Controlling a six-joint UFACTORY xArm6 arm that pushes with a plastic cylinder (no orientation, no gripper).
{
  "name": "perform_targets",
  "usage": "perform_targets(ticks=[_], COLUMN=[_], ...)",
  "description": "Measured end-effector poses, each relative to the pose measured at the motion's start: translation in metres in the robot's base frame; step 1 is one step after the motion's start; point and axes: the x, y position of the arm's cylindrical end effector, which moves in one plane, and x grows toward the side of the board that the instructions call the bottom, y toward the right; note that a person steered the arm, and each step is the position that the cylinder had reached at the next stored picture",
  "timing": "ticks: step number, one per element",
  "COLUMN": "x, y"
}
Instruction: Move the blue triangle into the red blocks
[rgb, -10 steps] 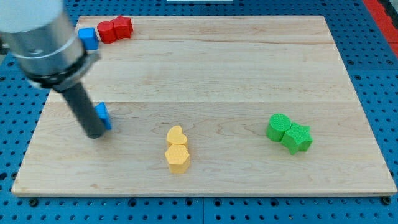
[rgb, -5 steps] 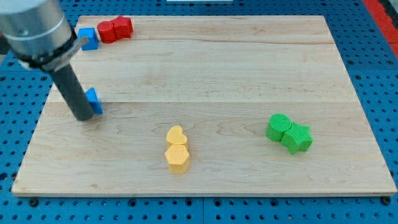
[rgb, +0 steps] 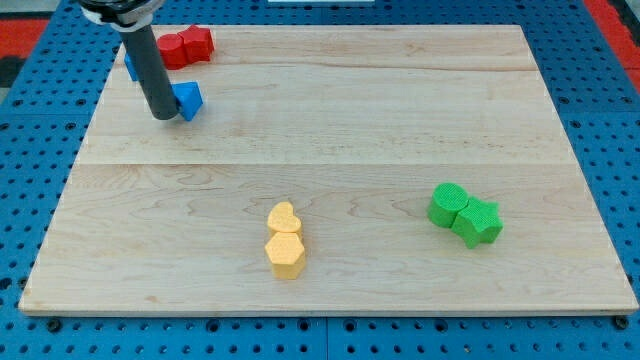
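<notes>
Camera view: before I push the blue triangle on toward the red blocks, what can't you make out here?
- Blue triangle: my rod covers its left side, so contact with my tip cannot be confirmed.
- Second blue block: mostly hidden behind the rod; shape unclear.
- Red blocks: they sit pressed together near the view's top; their exact shapes are hard to tell.
- The arm above the rod is cut off by the view's top edge.
</notes>
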Motion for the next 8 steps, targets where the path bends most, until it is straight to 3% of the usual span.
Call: perform_targets(ticks=[2, 5, 6, 8], x=[-0.005, -0.067, -0.042, -0.036], y=[0.049, 0.001, 0.058, 0.252])
